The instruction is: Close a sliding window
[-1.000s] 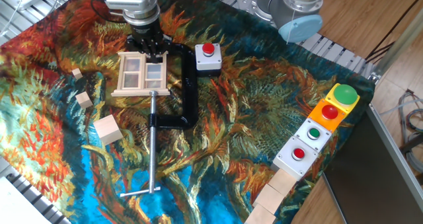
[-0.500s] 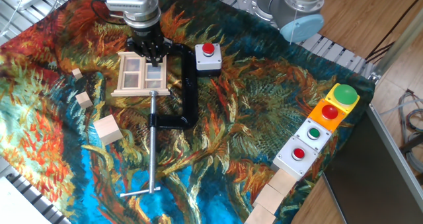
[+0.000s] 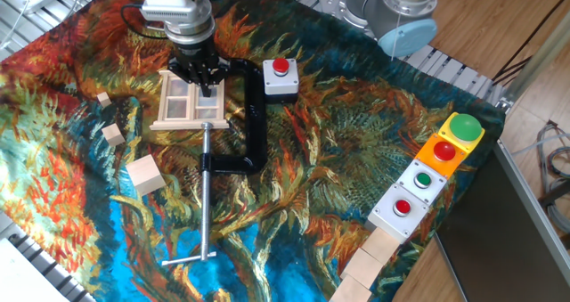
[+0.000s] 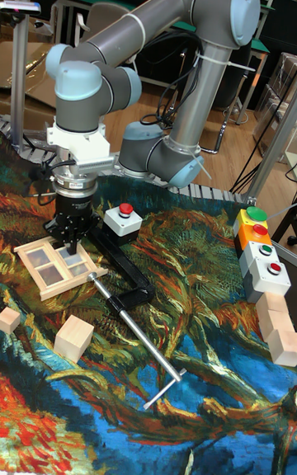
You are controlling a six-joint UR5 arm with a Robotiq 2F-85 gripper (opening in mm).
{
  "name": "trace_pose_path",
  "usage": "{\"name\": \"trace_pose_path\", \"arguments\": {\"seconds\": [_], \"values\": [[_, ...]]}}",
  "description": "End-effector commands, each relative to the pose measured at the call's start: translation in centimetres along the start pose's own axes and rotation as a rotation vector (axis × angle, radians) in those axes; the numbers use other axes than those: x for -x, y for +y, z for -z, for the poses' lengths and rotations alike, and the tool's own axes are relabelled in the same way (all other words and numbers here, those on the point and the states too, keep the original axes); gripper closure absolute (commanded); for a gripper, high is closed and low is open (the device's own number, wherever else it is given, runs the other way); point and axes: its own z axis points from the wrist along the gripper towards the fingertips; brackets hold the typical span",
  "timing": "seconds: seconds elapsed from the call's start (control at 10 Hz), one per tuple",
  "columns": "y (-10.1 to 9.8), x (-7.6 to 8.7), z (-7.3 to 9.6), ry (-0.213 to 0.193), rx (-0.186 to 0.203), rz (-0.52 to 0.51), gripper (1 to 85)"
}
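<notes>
Scanning from the left, we meet three wooden cubes, the largest (image 3: 146, 175) well clear of our jaws and nearer the camera. Next comes the sliding window (image 3: 190, 101), lying flat on the patterned cloth (image 3: 356, 151) directly under our gripper (image 3: 201, 85), which points straight down over the frame's far right part. In the tall fixed view the gripper (image 4: 72, 240) has its fingertips down at the right-hand pane of the window (image 4: 58, 259). The jaws look nearly together, but we cannot tell whether they pinch part of the sash or merely press against it.

We judge the window light and stiff, thin pale wood with slender bars that could crack under a hard squeeze. Being light, it would skid across the cloth were it not held: just right of our jaws a black clamp (image 3: 252, 124) appears to pin the frame's near right corner, its long metal rod (image 3: 207, 195) running toward the camera. We would push on the sash edge or a cross bar, along the track, with gentle force.

Further right sits a grey button box (image 3: 280, 78), and far right a row of button boxes (image 3: 427, 177).
</notes>
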Motion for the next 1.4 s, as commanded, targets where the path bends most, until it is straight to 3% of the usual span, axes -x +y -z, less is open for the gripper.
{"name": "trace_pose_path", "arguments": {"seconds": [0.0,0.4,1.3], "values": [[-0.2,-0.2,-0.2,-0.015,0.008,-0.004,75.0],[-0.4,-1.0,-0.3,-0.016,0.009,0.0,75.0],[-0.2,-3.7,0.5,0.034,0.006,-0.003,75.0]]}}
